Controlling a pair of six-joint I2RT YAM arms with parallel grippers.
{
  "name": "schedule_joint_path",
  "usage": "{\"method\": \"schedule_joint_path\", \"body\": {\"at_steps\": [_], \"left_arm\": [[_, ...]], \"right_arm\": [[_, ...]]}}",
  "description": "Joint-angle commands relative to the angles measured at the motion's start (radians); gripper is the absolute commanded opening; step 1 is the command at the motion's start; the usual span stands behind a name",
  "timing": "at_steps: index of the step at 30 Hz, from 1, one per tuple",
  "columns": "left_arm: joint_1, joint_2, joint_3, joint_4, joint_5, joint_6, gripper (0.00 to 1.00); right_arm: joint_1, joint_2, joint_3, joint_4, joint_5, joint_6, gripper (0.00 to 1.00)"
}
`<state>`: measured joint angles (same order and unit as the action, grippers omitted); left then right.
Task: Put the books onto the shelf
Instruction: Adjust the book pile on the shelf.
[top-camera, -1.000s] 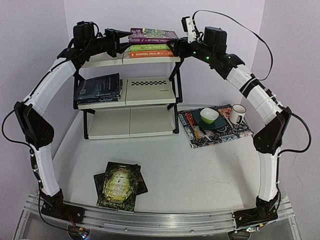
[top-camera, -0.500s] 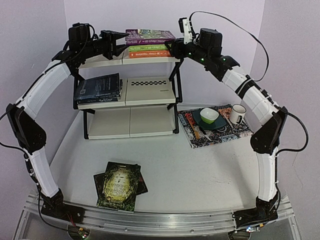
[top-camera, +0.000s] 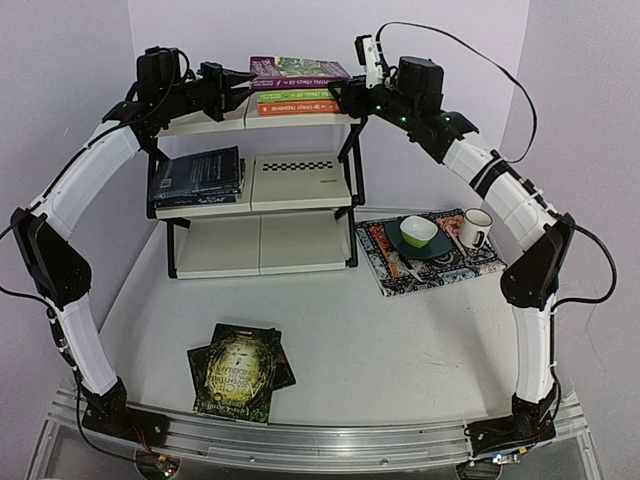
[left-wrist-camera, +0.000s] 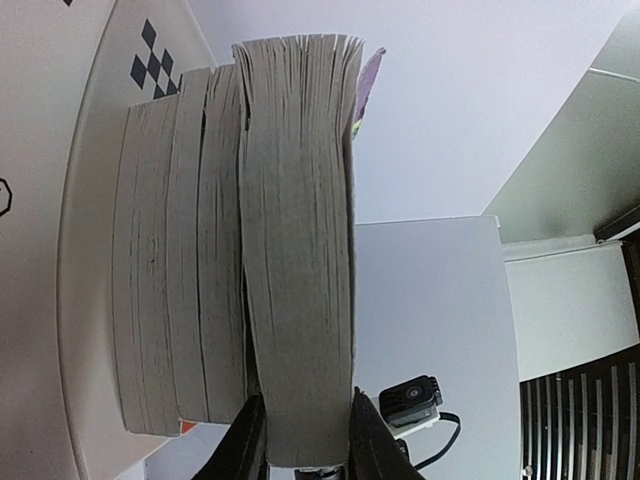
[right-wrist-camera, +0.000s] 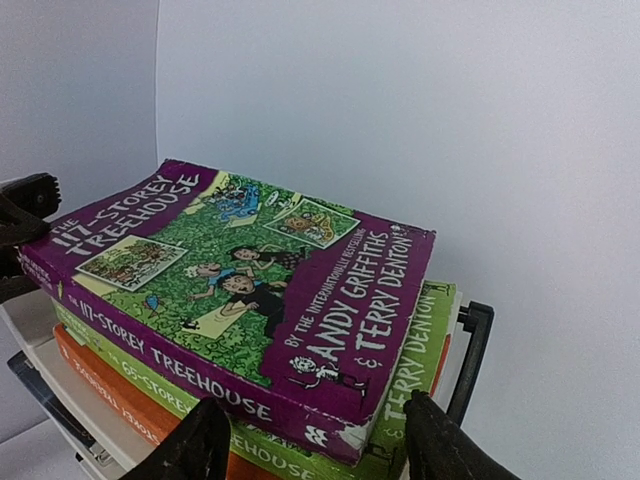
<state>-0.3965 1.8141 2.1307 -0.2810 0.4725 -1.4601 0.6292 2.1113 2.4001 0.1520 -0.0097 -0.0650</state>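
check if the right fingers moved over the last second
Yes. The right fingers have shifted left in the top view, closer to the right end of the shelf and its purple book.

On my feed both arms — left arm (top-camera: 90, 178) and right arm (top-camera: 500, 185) — show white tubular links between boxy black joints, thin black cables (top-camera: 607, 268) looping off them, small green lights (top-camera: 404, 117) by the right wrist, and black bases (top-camera: 105, 405) on an aluminium rail (top-camera: 300, 437).
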Motion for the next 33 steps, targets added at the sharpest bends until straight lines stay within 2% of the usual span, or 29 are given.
{"method": "schedule_joint_path", "body": {"at_steps": [1,5,9,25,29,33], "left_arm": [[0.007,-0.062,-0.006,0.016,-0.072,0.064,0.29],[0.008,-0.052,0.002,0.009,-0.079,0.083,0.41],[0.008,-0.035,0.021,0.005,-0.068,0.098,0.43],[0.016,-0.107,-0.016,-0.072,-0.221,0.277,0.46],[0.016,-0.115,-0.008,-0.072,-0.232,0.306,0.37],[0.015,-0.135,-0.033,-0.072,-0.274,0.297,0.16]], "right_arm": [[0.006,-0.046,-0.001,0.084,0.010,-0.018,0.61],[0.007,-0.050,-0.008,0.085,0.010,-0.019,0.63],[0.010,-0.055,-0.015,0.086,0.010,-0.020,0.63],[0.010,-0.082,-0.051,0.093,0.010,-0.042,0.67],[0.010,-0.085,-0.057,0.096,0.008,-0.042,0.68],[0.010,-0.092,-0.067,0.102,0.006,-0.046,0.68]]}}
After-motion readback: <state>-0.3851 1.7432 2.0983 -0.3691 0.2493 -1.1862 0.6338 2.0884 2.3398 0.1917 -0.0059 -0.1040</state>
